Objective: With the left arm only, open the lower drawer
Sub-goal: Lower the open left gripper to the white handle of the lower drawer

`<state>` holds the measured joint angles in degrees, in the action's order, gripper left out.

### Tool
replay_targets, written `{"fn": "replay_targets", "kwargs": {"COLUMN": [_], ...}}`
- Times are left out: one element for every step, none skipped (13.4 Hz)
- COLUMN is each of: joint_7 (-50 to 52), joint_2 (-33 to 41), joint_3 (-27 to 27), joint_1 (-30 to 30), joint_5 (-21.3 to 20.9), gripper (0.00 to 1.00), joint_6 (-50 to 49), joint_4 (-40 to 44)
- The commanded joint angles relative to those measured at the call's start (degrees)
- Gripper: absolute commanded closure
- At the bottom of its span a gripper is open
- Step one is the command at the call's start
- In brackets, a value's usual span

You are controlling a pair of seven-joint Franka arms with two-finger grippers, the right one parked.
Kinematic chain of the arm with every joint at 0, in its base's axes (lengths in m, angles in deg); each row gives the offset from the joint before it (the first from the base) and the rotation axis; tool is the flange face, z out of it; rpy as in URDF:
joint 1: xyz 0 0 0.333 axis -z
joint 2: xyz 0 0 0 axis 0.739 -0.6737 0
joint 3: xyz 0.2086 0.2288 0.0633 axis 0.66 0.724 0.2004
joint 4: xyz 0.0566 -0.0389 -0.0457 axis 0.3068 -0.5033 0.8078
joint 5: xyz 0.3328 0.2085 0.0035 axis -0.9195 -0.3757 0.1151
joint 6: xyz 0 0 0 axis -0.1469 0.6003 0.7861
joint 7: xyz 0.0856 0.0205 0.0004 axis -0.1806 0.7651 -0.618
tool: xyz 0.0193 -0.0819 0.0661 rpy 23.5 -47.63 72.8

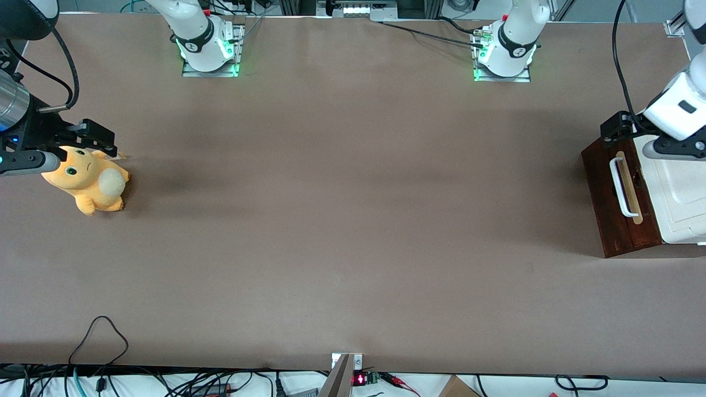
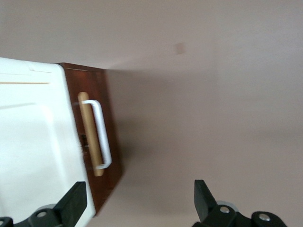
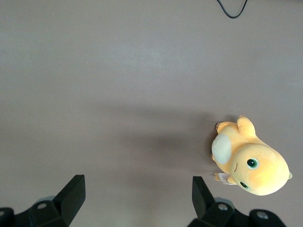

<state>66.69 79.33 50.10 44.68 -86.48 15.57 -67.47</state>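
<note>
Overhead, claw [image 2: 137, 201] spread above shut lower drawer [image 2: 105, 137].

White-shelled left arm [image 1: 675, 107], black cable, black two-finger end effector [image 2: 137, 203]

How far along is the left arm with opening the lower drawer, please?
Nothing looks done yet: the lower drawer sits shut, its front flush. In hand is the approach: the left arm's tool hangs open above the cabinet, near the white bar handle but not touching it. Left: lower onto the handle, grip it and pull.
</note>
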Motion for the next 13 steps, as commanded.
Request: {"fn": "replay_targets", "kwargs": {"joint_7": [7.12, 10.90, 14.16, 17.50, 20.84, 24.27, 28.13, 32.17, 35.52, 39.12, 42.81, 45.46, 47.92], "joint_2": [-1.06, -1.42, -1.94, -2.64, -3.43, -4.22, -5.54, -7.12, -8.18, -9.06, -9.85, -10.99, -11.96], "joint_3": [-5.17, -6.75, -7.99, -9.39, -10.36, -10.55, -10.64, -11.16, -11.25, -11.51, -11.86, -11.96, -11.96], "joint_1": [-0.02, -0.02, -0.02, -0.02, -0.02, 0.06, 0.15, 0.15, 0.15, 0.33, 0.33, 0.33, 0.33], "joint_5": [-11.18, -15.06, -18.75, -23.05, -26.92, -30.70, -33.96, -37.65, -41.25, -44.86, -48.37, -51.97, -55.14], "gripper": [0.00, 0.00, 0.00, 0.00, 0.00, 0.00, 0.00, 0.00, 0.00, 0.00, 0.01, 0.01, 0.01], "joint_6": [-0.51, -0.51, -0.51, -0.69, -0.69, -0.69, -0.69, -0.69, -0.60, -0.60, -0.60, -0.60, -0.60], "joint_4": [-2.54, -4.12, -5.79, -7.63, -9.39, -11.24, -13.00, -14.75, -16.77, -18.97, -21.34, -23.45, -25.39]}}
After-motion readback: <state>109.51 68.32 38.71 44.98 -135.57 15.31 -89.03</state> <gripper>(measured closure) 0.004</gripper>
